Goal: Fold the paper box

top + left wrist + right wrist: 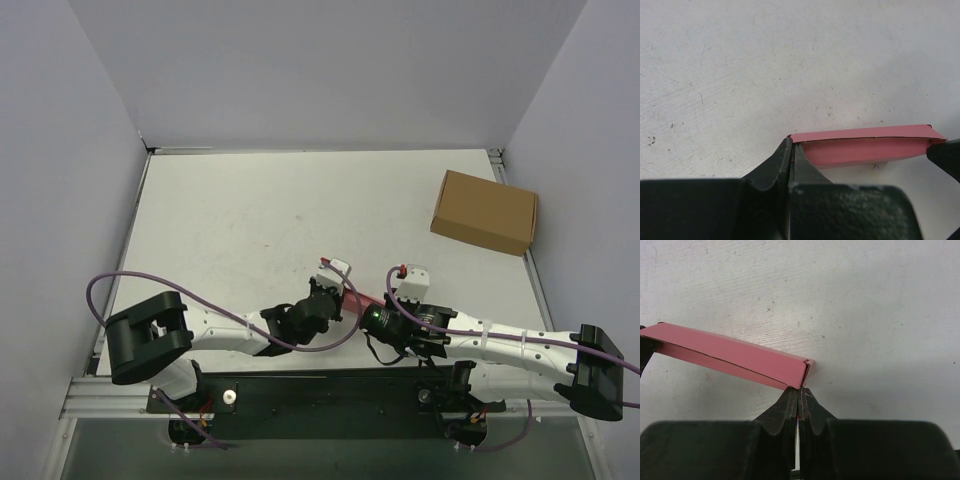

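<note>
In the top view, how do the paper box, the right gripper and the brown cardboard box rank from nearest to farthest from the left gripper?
Measured from the left gripper:
1. paper box: pinched in its jaws, just to its right.
2. right gripper: at the other end of the paper box, shut on it too.
3. brown cardboard box: far off on the right side, toward the back.

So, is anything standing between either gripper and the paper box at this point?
Nothing visible. The left gripper and the right gripper are each shut on an opposite end of the paper box. The brown cardboard box sits well away, off to the far right.
</note>
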